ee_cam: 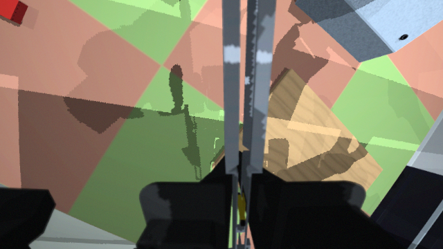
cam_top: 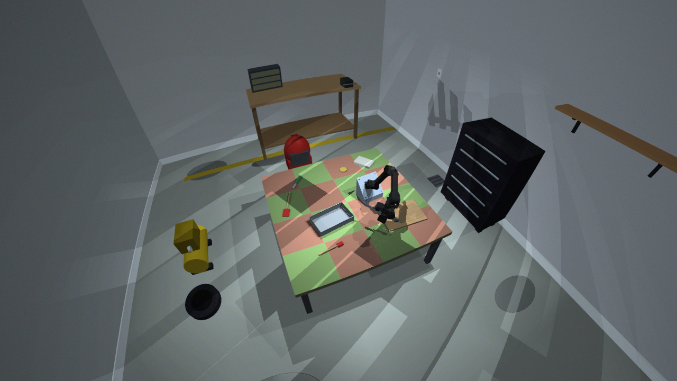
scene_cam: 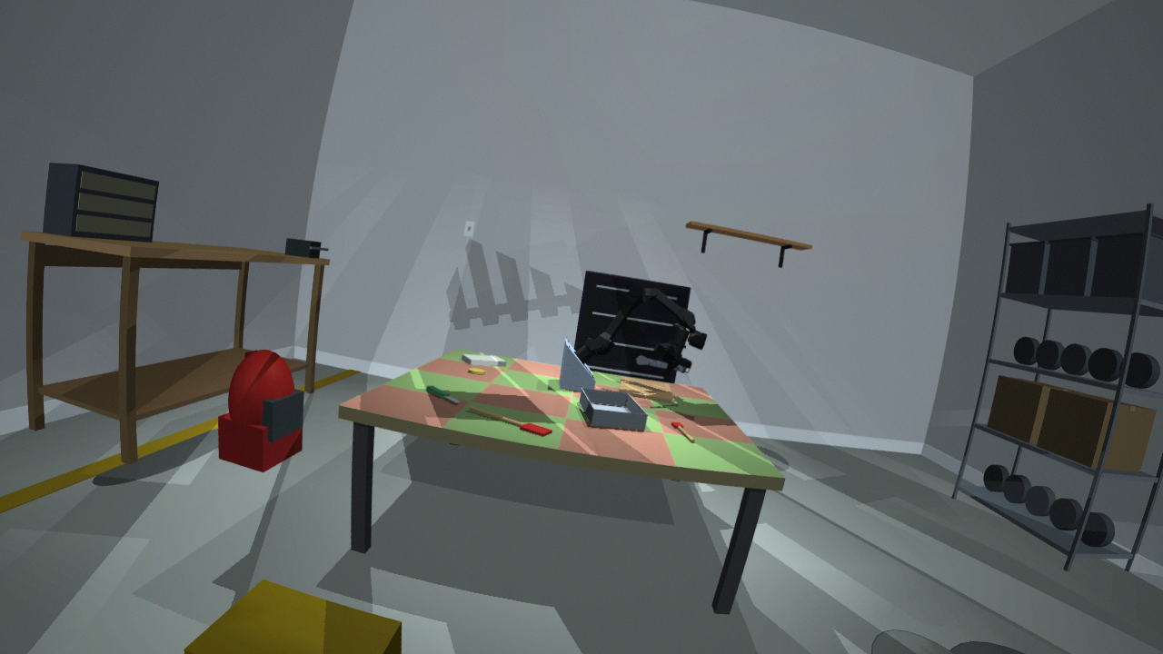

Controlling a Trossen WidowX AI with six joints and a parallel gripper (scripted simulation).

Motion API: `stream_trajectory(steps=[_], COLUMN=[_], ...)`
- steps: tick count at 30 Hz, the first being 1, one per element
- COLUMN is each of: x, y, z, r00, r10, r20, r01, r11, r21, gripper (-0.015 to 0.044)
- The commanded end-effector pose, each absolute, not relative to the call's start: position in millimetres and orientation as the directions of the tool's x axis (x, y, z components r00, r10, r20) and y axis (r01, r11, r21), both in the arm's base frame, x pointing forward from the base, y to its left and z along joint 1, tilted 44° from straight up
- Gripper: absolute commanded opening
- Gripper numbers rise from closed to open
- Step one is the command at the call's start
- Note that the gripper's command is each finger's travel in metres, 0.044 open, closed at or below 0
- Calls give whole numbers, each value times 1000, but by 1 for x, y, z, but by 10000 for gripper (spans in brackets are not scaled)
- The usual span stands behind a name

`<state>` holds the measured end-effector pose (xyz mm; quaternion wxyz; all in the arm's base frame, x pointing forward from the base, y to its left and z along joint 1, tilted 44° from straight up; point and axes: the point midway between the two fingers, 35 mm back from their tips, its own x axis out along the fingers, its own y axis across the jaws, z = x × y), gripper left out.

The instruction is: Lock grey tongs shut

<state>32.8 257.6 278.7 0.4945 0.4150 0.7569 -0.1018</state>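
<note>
Above the wooden board (cam_top: 412, 216) (scene_cam: 642, 388) (ee_cam: 311, 138) and the cloth-patterned table beside it, well clear of the roasting tin (cam_top: 338, 227) (scene_cam: 615, 420): grey tongs (cam_top: 371, 206) (scene_cam: 649, 361) (ee_cam: 231, 104), carried roughly level in the gripper (cam_top: 385, 211) (scene_cam: 673, 363) (ee_cam: 233, 155). Jaws clamped on the tongs, one finger outside each arm, close to the hinge end by the look of the wrist view. Long arms nearly parallel, with a narrow slit between; tips beyond the frame there. Down in the slit, a small yellow piece (ee_cam: 241, 207), perhaps part of the lock; locked or unlocked, impossible to tell.

Probably light for the length, but front-heavy from such a rearward hold, hence likely to droop or twist around the pads. Probably stiff along each arm, springy across the pair, smooth-faced and apt to slip under a weak pinch. Hardly fragile. Better to keep the hold across both arms, square to the flats, far enough from the hinge for leverage. Judging by the level pose, still to confirm: a squeeze with tips pointing up. Best to turn slowly, keep firm pressure throughout, then lower flat onto the wood. Only then ease off gently, watching for any spring-back of the arms.
</note>
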Motion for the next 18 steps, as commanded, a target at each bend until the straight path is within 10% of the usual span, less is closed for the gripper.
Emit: stream_trajectory(steps=[1, 18], x=[22, -26], y=[256, 249], z=[278, 273], r00=[-155, -122], r10=[519, 486], r20=[-841, -866], r01=[590, -204], r11=[732, 841], r21=[342, 501], gripper=[-150, -150])
